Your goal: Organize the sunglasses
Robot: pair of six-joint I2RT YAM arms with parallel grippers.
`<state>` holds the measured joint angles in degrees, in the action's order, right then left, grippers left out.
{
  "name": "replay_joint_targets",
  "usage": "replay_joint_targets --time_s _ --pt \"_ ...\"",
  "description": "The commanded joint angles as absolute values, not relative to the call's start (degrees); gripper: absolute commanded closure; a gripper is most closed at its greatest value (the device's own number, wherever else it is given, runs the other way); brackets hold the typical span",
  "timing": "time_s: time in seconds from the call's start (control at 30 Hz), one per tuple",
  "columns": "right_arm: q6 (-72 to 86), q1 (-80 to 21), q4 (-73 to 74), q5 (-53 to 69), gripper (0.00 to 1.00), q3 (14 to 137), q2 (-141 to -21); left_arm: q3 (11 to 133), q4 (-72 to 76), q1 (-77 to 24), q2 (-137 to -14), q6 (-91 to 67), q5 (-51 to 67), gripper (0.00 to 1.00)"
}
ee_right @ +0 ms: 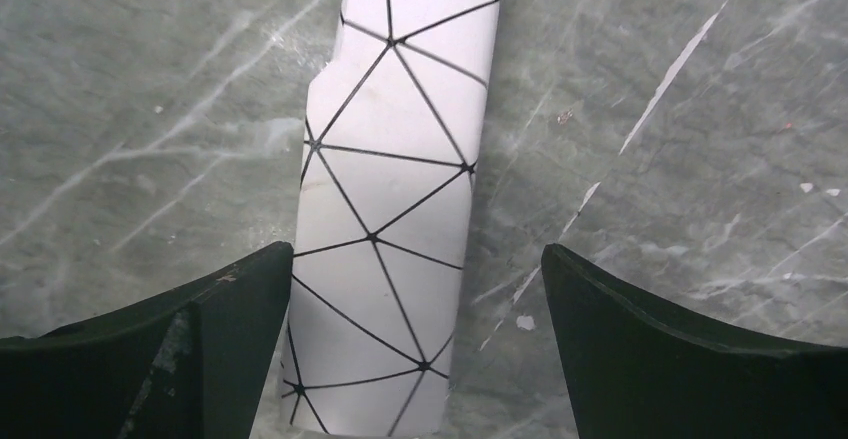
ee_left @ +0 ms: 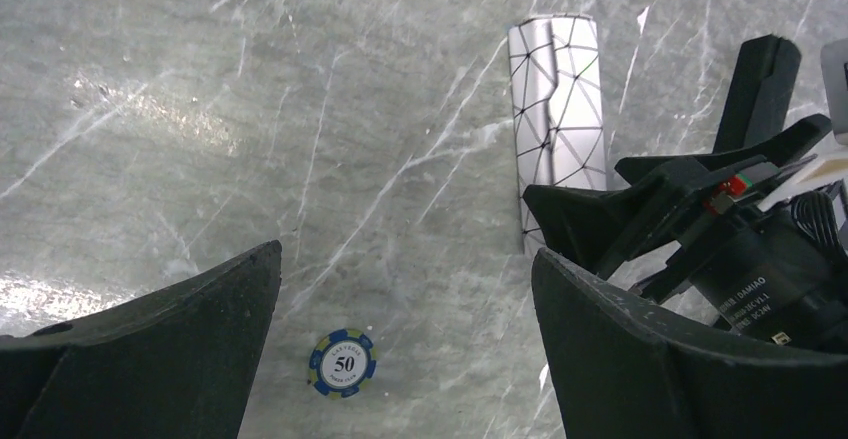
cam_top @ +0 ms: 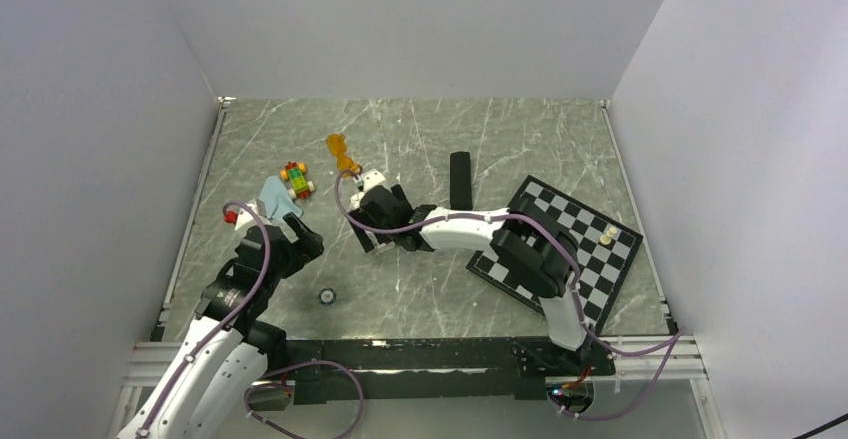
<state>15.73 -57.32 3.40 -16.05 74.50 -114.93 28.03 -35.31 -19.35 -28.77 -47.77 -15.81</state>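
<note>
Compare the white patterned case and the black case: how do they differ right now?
Finish: the white case carries a black triangle-line pattern; the black case is plain.
Position: the white case lies between the open fingers of the right gripper; the black case lies clear of it, beside the chessboard.
Shared: both are oblong and lie flat on the marble table.

This is probably a robotics lab test cell, not a home. Plain white panels (cam_top: 400, 19) wall in a grey marbled tabletop (cam_top: 420, 129) on three sides. Below the chessboard (cam_top: 600, 264), a metal rail (cam_top: 650, 354) carries the left arm (cam_top: 215, 359) and the right arm (cam_top: 470, 231), which trail purple cables (cam_top: 262, 249). Left of the chessboard lie unrelated props: a toy car (cam_top: 297, 179) and a poker chip (cam_top: 327, 297).
</note>
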Motion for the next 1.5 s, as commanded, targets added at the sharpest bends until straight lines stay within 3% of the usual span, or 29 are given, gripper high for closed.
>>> replay_joint_targets --time_s 0.0,0.1,0.2,0.3,0.53,0.83,1.13,1.3,1.4,1.47 --pt "18.3 -57.5 6.7 -16.6 0.05 77.9 -116.9 26.4 -33.2 -19.1 -29.6 -49.0 -13.5 0.01" --pt "18.5 -57.8 7.0 -15.7 0.19 77.9 -116.6 25.8 -32.1 -19.1 -30.0 -49.1 -13.2 0.01" --pt "19.5 -58.6 5.0 -15.4 0.43 75.5 -114.9 25.6 -31.1 -19.0 -31.0 -49.0 -12.0 0.01" --pt "20.3 -58.7 5.4 -14.3 0.54 74.5 -113.2 25.1 -28.9 -19.0 -31.8 -48.8 -9.6 0.01" --pt "21.8 -58.4 -1.3 -8.1 0.58 65.9 -100.2 25.3 -21.0 -18.7 -32.0 -46.8 -1.0 0.01" --pt "26.2 -56.1 -15.3 13.5 0.6 54.0 -81.4 21.0 6.5 -18.6 -31.1 -45.7 20.9 0.01" --pt "30.2 -55.8 -23.7 28.6 0.64 51.3 -76.7 12.3 40.7 -18.6 -30.7 -51.4 36.1 0.01" --pt "31.9 -55.7 -27.9 33.6 0.65 51.2 -75.6 11.7 46.0 -18.6 -31.2 -51.8 39.1 0.01" --pt "31.7 -55.8 -29.7 35.5 0.64 50.7 -74.5 11.8 45.4 -18.6 -31.1 -52.2 38.0 0.11" --pt "30.4 -55.8 -28.6 35.0 0.59 50.6 -73.9 12.5 42.4 -18.6 -30.8 -52.5 36.3 0.3"
